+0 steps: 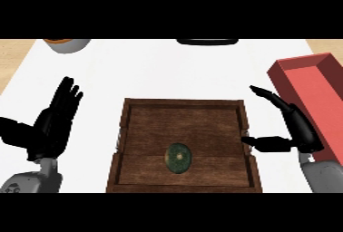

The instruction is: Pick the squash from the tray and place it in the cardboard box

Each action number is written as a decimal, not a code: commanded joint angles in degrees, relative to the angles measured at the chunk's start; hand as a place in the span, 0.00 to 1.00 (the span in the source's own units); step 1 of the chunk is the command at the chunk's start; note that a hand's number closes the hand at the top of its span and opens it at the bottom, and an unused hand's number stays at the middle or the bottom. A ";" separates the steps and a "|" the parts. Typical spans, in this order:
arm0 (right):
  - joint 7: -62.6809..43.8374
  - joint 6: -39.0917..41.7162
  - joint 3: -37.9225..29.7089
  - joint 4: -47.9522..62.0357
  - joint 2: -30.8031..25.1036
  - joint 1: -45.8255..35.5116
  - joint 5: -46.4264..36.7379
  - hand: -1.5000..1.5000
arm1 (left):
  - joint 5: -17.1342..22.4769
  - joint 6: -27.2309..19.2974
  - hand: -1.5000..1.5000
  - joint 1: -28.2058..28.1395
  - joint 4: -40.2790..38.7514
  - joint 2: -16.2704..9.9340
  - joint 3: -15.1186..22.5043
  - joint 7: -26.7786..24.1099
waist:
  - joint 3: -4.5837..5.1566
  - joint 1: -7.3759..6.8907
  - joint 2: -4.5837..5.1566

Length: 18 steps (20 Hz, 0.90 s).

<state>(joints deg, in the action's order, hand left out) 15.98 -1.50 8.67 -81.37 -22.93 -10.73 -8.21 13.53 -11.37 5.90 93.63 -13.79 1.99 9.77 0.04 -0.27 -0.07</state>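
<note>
Now squash in tray on white counter; both hands' fingers straight, holding nothing.

Tray sits at centre of counter, squash lying in its near half. Box stands to the right, well apart from squash; right hand lies between box and tray. Left hand rests left of tray.

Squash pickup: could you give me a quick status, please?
Both robot hands open, left, right. Squash untouched in tray. Box at right; path unobstructed.
</note>
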 commanded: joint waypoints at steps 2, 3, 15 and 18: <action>-9.48 13.08 6.32 -6.90 -10.29 -1.79 -3.57 0.00 | -0.92 -1.31 0.50 -0.39 0.38 0.95 0.67 0.85 | 0.17 0.53 -0.40; -12.82 15.92 6.02 -6.53 -11.59 -5.43 -2.90 0.00 | -0.94 -1.34 0.50 -0.05 -0.01 1.14 0.81 1.18 | 0.15 -0.02 -0.20; -43.75 26.12 9.72 -27.80 -1.68 -7.23 5.86 0.00 | -1.61 1.03 0.50 0.65 -0.57 1.24 -1.65 -0.17 | -0.02 0.30 -0.01; -45.39 25.24 13.03 -25.04 3.57 -8.69 2.26 0.00 | -2.54 1.12 0.50 0.78 -1.91 2.69 -1.36 -1.63 | -0.02 0.15 0.05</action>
<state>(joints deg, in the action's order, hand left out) -24.67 24.31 18.49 -105.68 -24.80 -18.55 -3.43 11.89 -10.57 5.86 93.23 -12.08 0.97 9.54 0.05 -0.03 -0.11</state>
